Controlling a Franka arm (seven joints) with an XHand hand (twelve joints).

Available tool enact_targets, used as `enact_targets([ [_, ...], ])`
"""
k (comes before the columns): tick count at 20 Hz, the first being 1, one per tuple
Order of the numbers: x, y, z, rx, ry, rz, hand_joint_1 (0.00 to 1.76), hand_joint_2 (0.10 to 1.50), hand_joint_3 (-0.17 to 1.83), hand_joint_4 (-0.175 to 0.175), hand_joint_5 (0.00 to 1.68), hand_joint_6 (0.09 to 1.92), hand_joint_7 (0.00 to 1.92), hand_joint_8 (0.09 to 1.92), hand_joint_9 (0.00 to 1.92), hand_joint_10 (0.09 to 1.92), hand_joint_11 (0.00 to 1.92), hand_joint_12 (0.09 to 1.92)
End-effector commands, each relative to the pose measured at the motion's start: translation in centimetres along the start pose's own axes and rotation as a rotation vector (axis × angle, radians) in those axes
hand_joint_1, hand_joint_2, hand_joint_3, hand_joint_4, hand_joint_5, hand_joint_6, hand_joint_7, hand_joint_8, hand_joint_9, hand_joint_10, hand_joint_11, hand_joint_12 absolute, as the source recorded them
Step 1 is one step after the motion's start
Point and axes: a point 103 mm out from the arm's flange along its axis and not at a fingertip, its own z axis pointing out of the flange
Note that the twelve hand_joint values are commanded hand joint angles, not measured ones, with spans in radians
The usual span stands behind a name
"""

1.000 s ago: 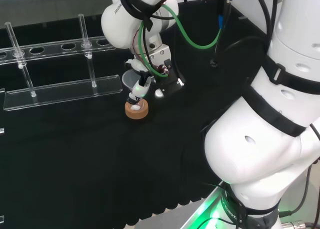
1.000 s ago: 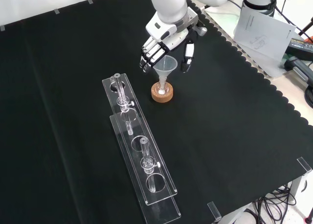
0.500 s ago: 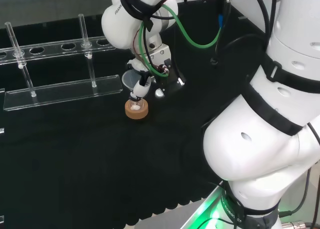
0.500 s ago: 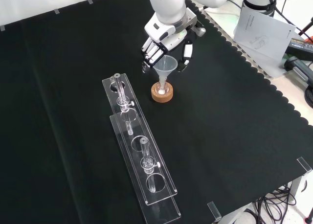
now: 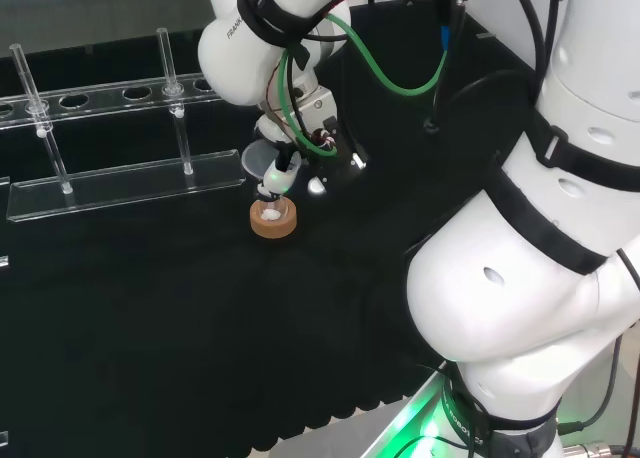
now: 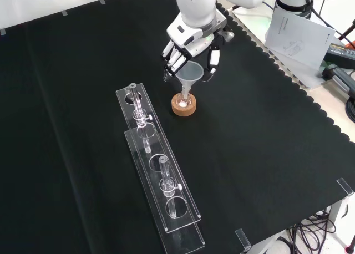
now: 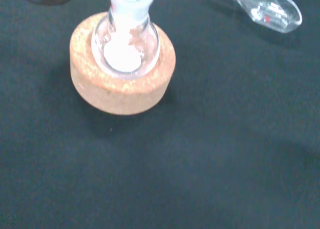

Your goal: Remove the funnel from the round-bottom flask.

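funnel [image 6: 189, 74] stem in flask [image 7: 126, 41], hand [image 6: 191, 43] behind

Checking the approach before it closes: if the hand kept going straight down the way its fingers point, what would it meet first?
Probably the funnel, whose cone sits between the hand's fingers and thumb, above the flask; depth is unclear.

Granular tan cork ring stand [image 7: 122, 74], rough and matt. Small clear round-bottom glass flask [image 7: 126, 41], glossy. Translucent smooth funnel [image 6: 188, 75]. Matt black bench cloth [image 6: 266, 143].
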Motion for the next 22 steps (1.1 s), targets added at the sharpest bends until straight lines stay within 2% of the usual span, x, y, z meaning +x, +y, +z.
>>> enact_targets([
  [1, -0.9, -0.8, -2.4, -0.038, -0.035, 0.018, 0.77, 0.82, 0.5, -0.072, 0.45, 0.09, 0.54, 0.73, 0.96, 0.56, 0.54, 1.3],
  [8, -1.2, -2.5, -5.6, -0.065, -0.048, 0.031, 0.76, 0.82, 0.5, -0.072, 0.45, 0.09, 0.54, 0.73, 0.96, 0.56, 0.55, 1.29],
  [14, -1.2, -4.0, -9.5, -0.083, -0.063, 0.042, 0.76, 0.82, 0.5, -0.071, 0.46, 0.09, 0.53, 0.73, 0.96, 0.55, 0.54, 1.29],
  [22, -2.8, -4.1, -13.0, -0.094, -0.041, 0.079, 0.75, 0.82, 0.5, -0.065, 0.48, 0.09, 0.53, 0.73, 0.94, 0.55, 0.52, 1.29],
])
